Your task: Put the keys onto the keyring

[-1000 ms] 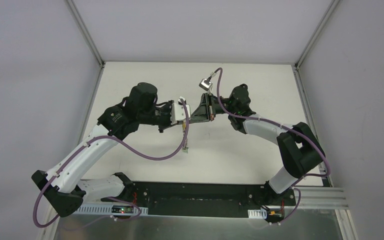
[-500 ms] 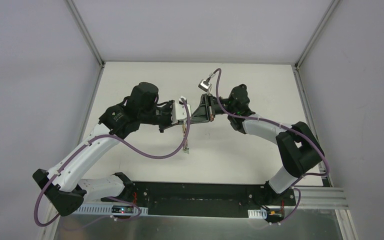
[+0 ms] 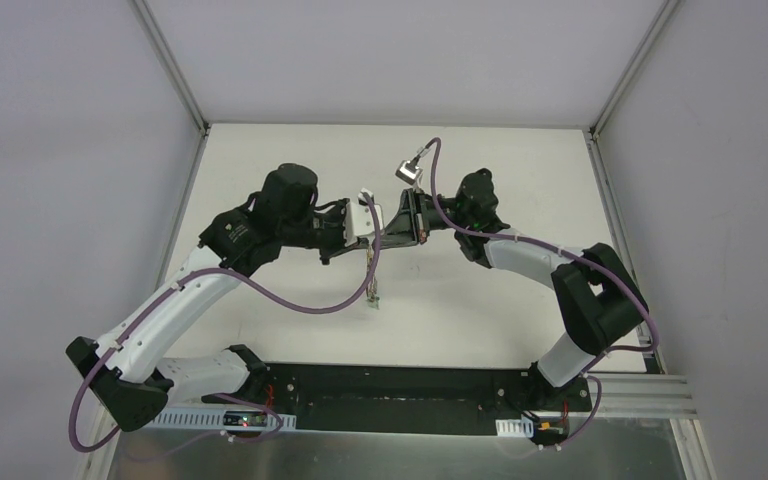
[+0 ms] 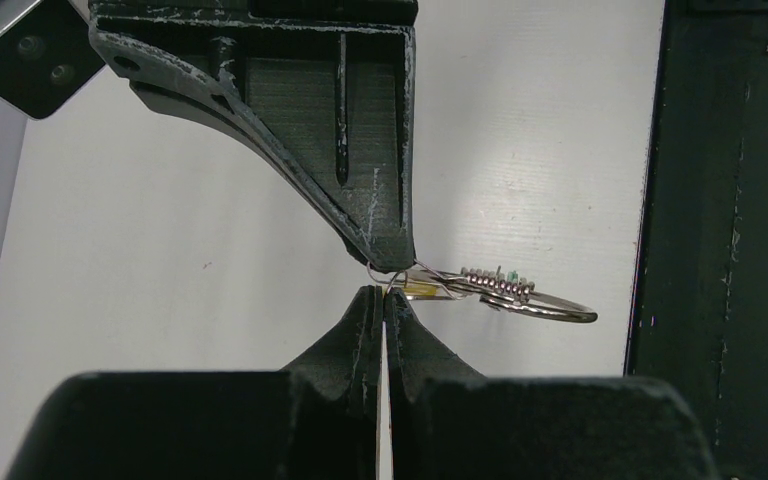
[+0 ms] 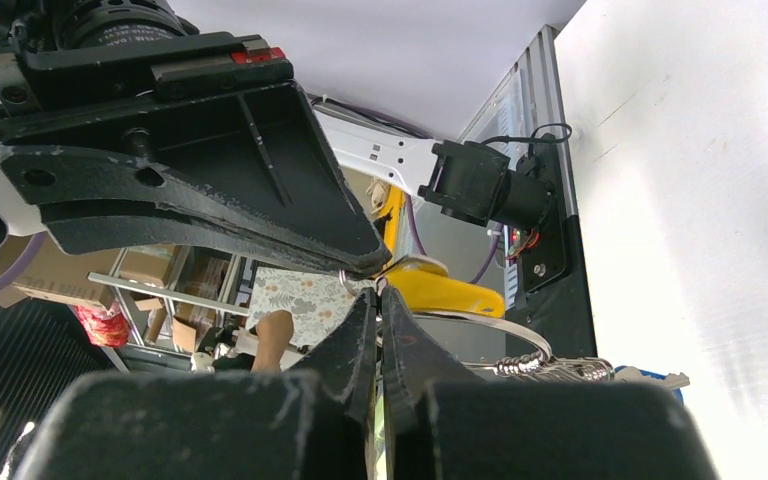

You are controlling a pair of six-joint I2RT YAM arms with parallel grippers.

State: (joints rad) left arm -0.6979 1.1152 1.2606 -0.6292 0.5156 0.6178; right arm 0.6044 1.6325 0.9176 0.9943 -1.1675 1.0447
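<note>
Mid-air threading.
Top external: left gripper [image 3: 374, 238] and right gripper [image 3: 393, 230] meet tip to tip, fingers pressed together. Left wrist: thin round silver metal keyring [image 4: 560, 312] juts from the tips (clamped by which, unclear), yellow-orange plastic-headed key [image 4: 421, 290] at its pinched end. Right wrist: slide this key along the keyring's coil untwisted.

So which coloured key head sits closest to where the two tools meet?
The yellow-headed key, right beside the left tool and right tool tips; the green-headed key sits further along the keyring.
</note>
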